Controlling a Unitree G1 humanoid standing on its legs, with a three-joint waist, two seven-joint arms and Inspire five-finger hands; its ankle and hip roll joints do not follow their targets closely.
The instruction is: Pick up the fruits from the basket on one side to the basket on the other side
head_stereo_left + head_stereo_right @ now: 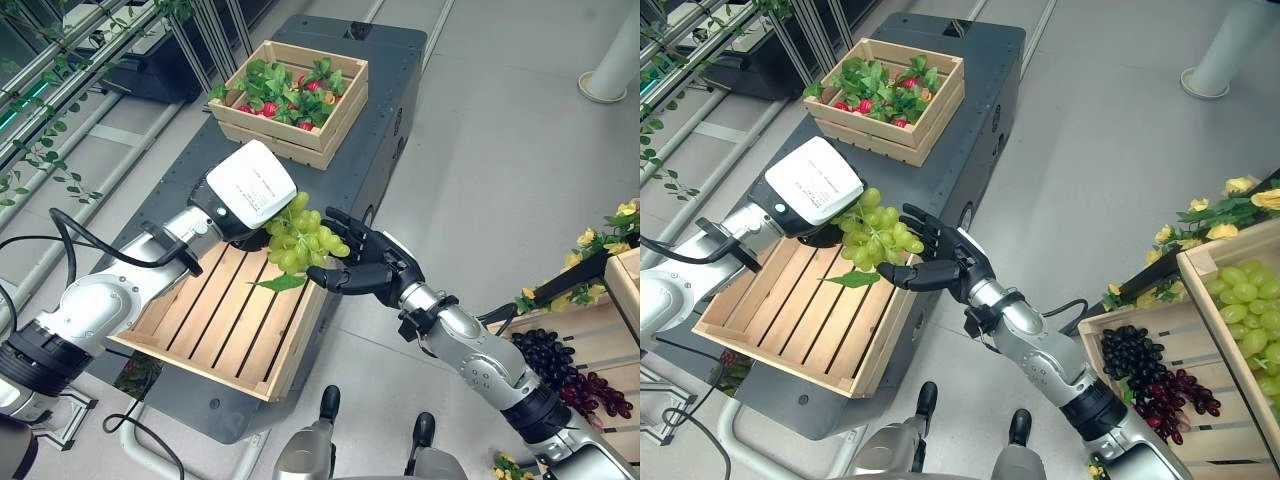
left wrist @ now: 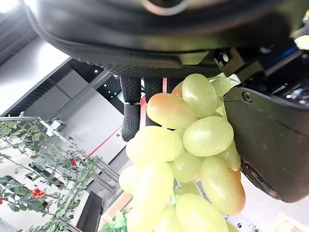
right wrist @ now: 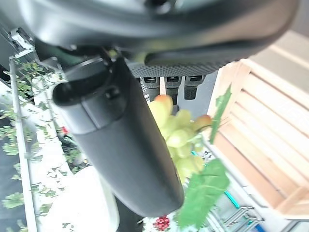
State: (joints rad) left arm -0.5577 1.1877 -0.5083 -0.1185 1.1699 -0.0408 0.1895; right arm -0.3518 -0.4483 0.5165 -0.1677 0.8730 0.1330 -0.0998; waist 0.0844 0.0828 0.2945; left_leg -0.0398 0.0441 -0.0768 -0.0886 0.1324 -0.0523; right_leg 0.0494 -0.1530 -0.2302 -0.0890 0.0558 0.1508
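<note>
- Left eye view: left hand (image 1: 248, 195) over the far corner of the empty slatted crate (image 1: 215, 320), the green grape bunch (image 1: 302, 238) hanging from under it. Right hand (image 1: 362, 262) just beside the bunch, fingers spread and straight, tips touching or nearly touching the grapes. Bunch hangs over the crate's corner, not yet inside.
- Right eye view: same layout. Far crate of leaves and red fruit (image 1: 885, 95) sits beyond on the dark cart (image 1: 980, 90). Source crates at the robot's right hold dark grapes (image 1: 1145, 370) and more green grapes (image 1: 1250, 320). Nothing lies between bunch and crate floor.
- Left wrist view: grapes hang below the fingers (image 2: 131, 108) and thumb, which are closed above the cluster; hold looks to be at the stem end, stem attachment hidden.
- Right wrist view: fingers extended, holding nothing; the bunch and its leaf (image 3: 205, 193) show past them.
- Risk, judged: released here, the bunch could catch the crate rim and tip outward off the cart; the right hand's nudge could also pull grapes loose.
</note>
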